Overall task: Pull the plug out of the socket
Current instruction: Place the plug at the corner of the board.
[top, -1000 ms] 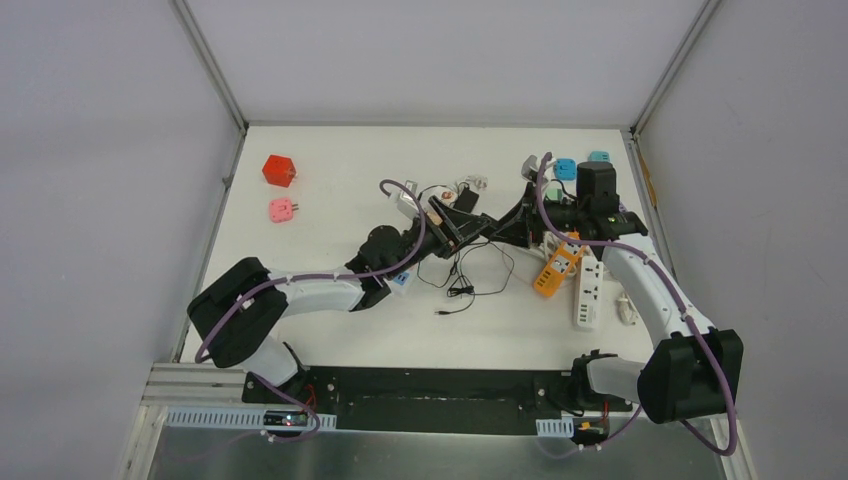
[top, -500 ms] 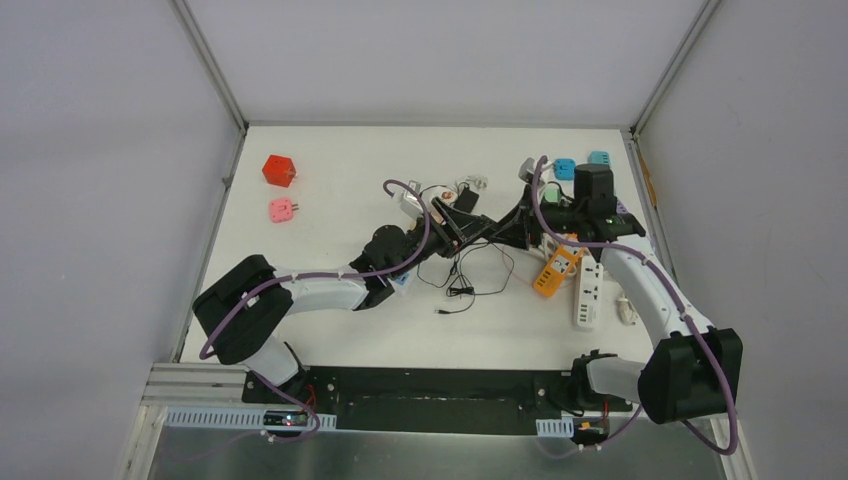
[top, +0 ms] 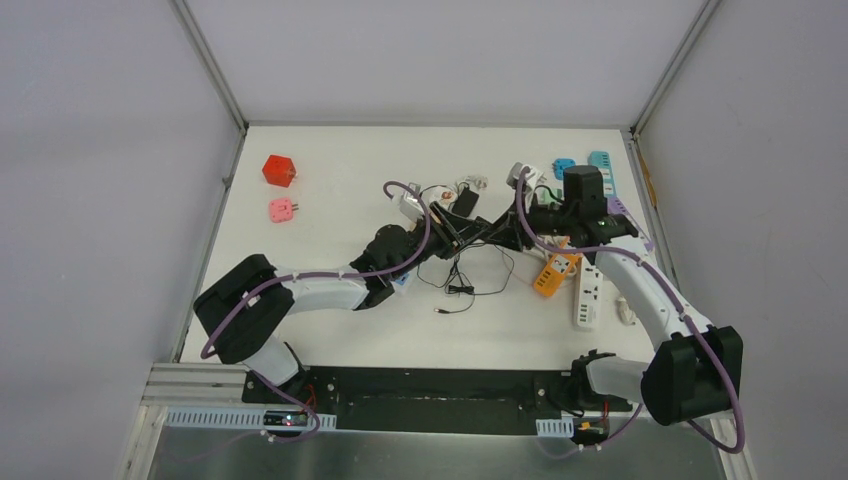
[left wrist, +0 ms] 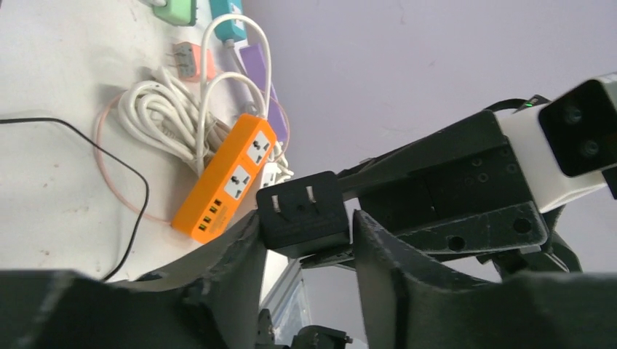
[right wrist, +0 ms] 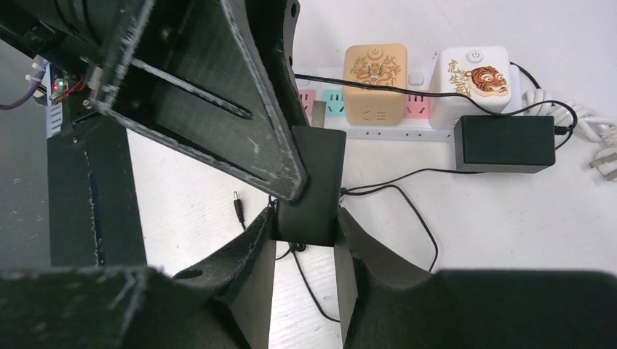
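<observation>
A black plug (left wrist: 302,214) with two bare metal prongs hangs above the table between both grippers, in no socket. My left gripper (left wrist: 305,218) has its fingers against the plug's two sides, shut on it. My right gripper (right wrist: 305,218) is shut on the same plug (right wrist: 309,182) from the opposite end. In the top view the two grippers (top: 455,232) (top: 500,228) meet tip to tip over the middle of the table. A white socket strip (right wrist: 331,109) lies behind, with an orange cube and a white cube plugged into it.
An orange power strip (left wrist: 225,178) lies beside a coiled white cable (left wrist: 164,116). A black adapter brick (right wrist: 502,143) and its thin black cable (top: 470,285) trail under the grippers. Red (top: 278,170) and pink (top: 281,210) cubes sit at the far left, and a white strip (top: 587,295) on the right.
My left gripper's fingers have closed in around the black plug. The right wrist has shifted slightly left, still holding the plug.
</observation>
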{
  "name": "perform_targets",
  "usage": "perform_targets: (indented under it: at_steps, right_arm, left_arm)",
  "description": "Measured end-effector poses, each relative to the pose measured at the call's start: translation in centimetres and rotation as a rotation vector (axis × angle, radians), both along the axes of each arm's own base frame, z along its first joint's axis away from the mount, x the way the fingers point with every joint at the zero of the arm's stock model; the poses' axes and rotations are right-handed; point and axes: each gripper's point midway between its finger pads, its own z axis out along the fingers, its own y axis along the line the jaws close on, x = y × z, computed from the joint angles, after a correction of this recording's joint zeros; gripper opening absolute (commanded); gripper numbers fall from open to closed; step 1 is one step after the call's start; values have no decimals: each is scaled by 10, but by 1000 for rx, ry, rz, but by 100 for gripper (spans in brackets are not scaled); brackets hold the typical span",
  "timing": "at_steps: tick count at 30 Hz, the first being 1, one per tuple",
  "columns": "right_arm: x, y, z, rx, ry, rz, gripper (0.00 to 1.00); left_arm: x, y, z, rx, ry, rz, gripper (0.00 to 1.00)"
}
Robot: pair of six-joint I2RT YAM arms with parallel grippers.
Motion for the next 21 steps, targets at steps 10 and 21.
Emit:
perform_targets:
  at_steps: [10,21]
  right_arm:
    - [1,0,-5,-26,-17,-6,83]
    - [-17,-6,-9,-12,26,66,100]
  left_arm:
    - [3,-1,-7,7,14,8,0]
    - [-11,13,-14,53,-22,-2,0]
